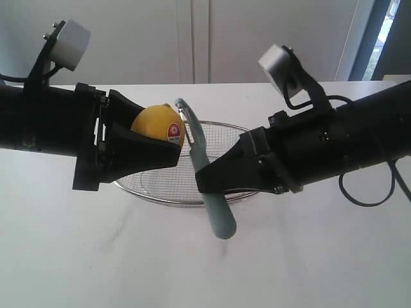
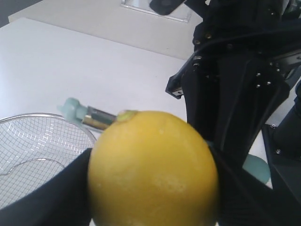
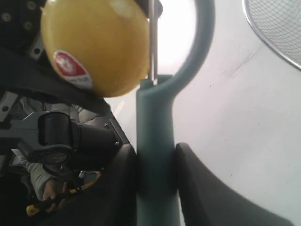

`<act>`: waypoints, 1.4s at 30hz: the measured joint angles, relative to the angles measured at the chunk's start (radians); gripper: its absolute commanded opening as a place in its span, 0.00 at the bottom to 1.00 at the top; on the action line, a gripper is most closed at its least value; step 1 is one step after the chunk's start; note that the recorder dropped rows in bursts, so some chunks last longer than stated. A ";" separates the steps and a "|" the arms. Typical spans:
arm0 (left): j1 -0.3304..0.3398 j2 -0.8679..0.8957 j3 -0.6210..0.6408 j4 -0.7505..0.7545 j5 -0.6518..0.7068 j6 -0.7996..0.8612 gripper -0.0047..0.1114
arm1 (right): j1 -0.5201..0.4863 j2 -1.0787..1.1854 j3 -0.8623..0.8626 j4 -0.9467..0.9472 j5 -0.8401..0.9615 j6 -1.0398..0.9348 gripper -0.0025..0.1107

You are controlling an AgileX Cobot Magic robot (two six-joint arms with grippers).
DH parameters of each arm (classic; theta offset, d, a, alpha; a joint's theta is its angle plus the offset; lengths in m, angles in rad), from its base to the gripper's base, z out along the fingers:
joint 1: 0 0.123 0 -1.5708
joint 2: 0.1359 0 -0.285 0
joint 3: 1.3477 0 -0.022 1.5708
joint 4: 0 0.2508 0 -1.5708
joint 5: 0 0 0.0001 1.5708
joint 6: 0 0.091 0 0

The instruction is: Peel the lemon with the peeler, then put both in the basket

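The yellow lemon (image 1: 158, 126) with its red-and-white sticker is held above the wire mesh basket (image 1: 221, 128), my left gripper (image 1: 153, 135) shut on it. It fills the left wrist view as a lemon (image 2: 153, 169) between dark fingers (image 2: 56, 197). My right gripper (image 1: 207, 176) is shut on the teal handle of the peeler (image 1: 209, 183). The peeler's head touches the lemon's right side. In the right wrist view the peeler (image 3: 157, 155) stands between the fingers (image 3: 202, 188), with its blade against the lemon (image 3: 96, 47).
The white tabletop (image 1: 96, 256) spreads all around. The basket (image 2: 28, 141) sits on it under both arms, and its rim (image 3: 277, 28) shows in the right wrist view. A white wall and a window stand at the back.
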 measured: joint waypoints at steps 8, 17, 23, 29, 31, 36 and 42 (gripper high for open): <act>0.000 0.000 0.000 0.000 0.000 0.000 0.04 | 0.000 -0.083 0.000 0.001 -0.015 0.031 0.02; 0.000 0.000 0.000 0.000 0.000 0.000 0.04 | 0.000 -0.071 0.000 -0.112 -0.102 0.134 0.02; 0.000 0.000 0.000 0.000 0.006 0.000 0.04 | 0.000 0.000 0.000 -0.110 -0.086 0.141 0.02; 0.000 0.000 0.000 0.000 0.006 0.000 0.04 | 0.000 0.021 0.000 -0.087 -0.049 0.118 0.02; 0.000 0.000 0.000 0.000 0.006 0.000 0.04 | 0.000 0.028 0.000 -0.081 -0.027 0.107 0.02; 0.000 0.000 0.000 0.000 0.006 0.000 0.04 | 0.000 0.033 0.000 -0.053 0.002 0.071 0.02; 0.000 0.000 0.000 0.000 0.006 0.000 0.04 | 0.000 0.034 0.000 -0.025 0.029 0.057 0.02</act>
